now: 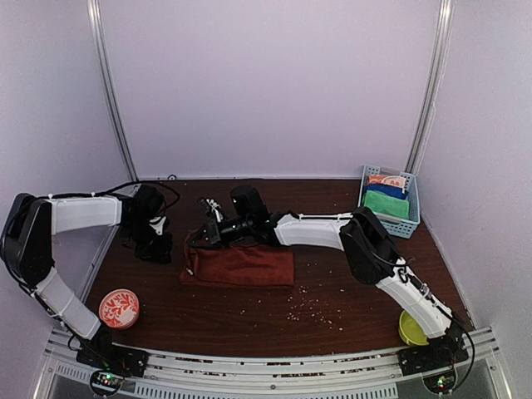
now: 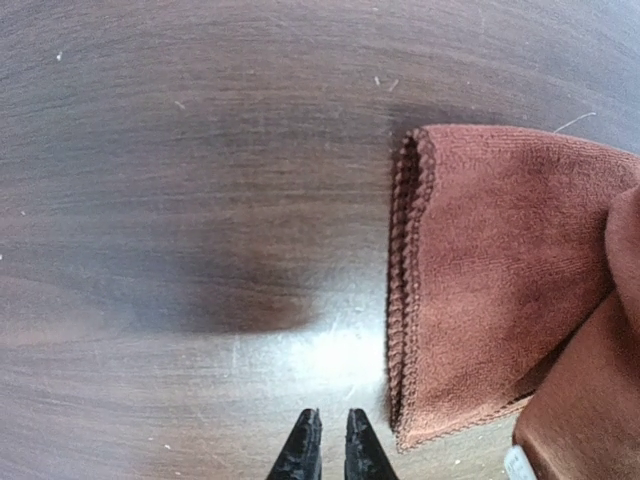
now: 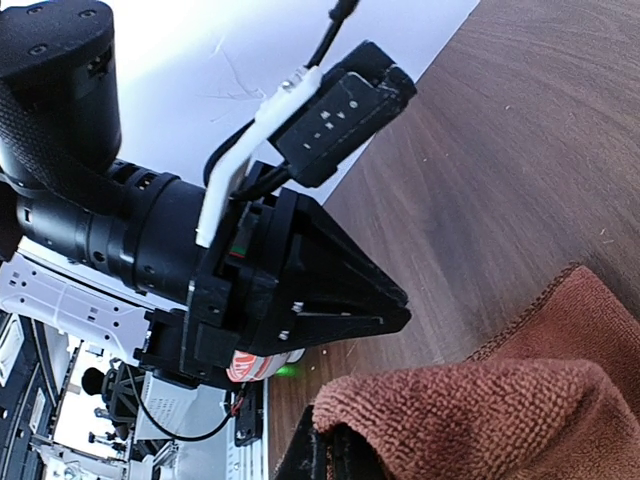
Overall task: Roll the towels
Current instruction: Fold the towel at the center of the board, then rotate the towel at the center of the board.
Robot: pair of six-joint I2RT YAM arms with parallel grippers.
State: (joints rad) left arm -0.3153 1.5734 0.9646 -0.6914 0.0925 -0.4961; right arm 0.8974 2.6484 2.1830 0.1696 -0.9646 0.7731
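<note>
The rust-red towel (image 1: 241, 266) lies folded flat on the dark wood table, left of centre. My right gripper (image 1: 198, 239) reaches across to its left end and is shut on a lifted corner of it (image 3: 480, 410); its fingertips (image 3: 305, 455) show at the bottom of the right wrist view. My left gripper (image 1: 156, 249) hovers just left of the towel, jaws shut and empty (image 2: 327, 450), with the towel's hemmed edge (image 2: 405, 290) to their right. The left gripper also shows in the right wrist view (image 3: 300, 300). A bright green towel (image 1: 386, 204) lies folded in the basket.
A blue basket (image 1: 409, 223) at the back right holds green, blue and orange cloths. A red patterned bowl (image 1: 119, 307) sits at the front left and a yellow-green bowl (image 1: 411, 328) at the front right. Crumbs (image 1: 307, 307) are scattered before the towel.
</note>
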